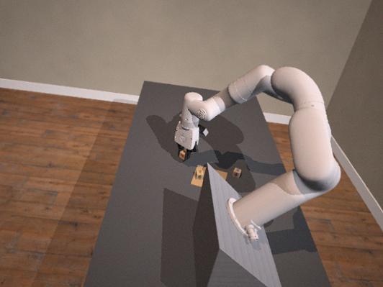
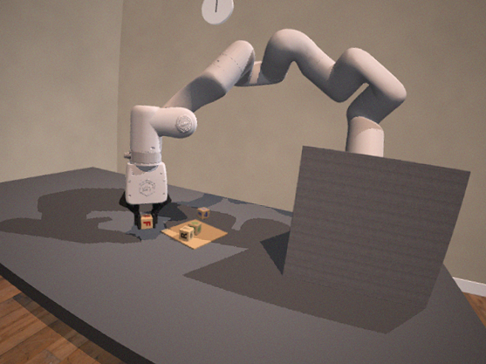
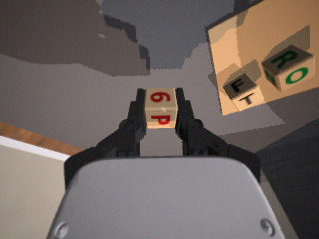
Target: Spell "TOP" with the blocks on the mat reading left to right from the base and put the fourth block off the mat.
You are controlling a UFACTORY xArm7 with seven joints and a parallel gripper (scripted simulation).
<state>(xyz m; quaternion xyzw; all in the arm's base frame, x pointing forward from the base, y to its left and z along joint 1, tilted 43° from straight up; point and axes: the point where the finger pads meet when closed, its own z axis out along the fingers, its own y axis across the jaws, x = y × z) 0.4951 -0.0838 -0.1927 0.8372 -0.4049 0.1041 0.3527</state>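
Note:
My gripper (image 1: 182, 155) (image 2: 145, 222) (image 3: 159, 99) is shut on the red-lettered block (image 1: 182, 154) (image 2: 146, 221) (image 3: 160, 107) and holds it above the table, left of the mat. Its top face shows P; sides show 6 and F. The black-lettered block (image 1: 199, 174) (image 2: 186, 233) (image 3: 241, 91) lies on the orange mat (image 1: 195, 182) (image 2: 214, 233) (image 3: 229, 37), T on top. The green-lettered block (image 2: 194, 226) (image 3: 289, 68) lies on the mat close beside it, O on top; the base hides it in the top view. The blue-lettered block (image 1: 236, 172) (image 2: 203, 213) lies off the mat.
The grey table (image 1: 134, 222) (image 2: 154, 288) carries everything. The wedge-shaped arm base (image 1: 243, 248) (image 2: 375, 213) stands at the near side of the mat and hides part of it in the top view. The blue-lettered block is beyond the mat's right side as seen from the base.

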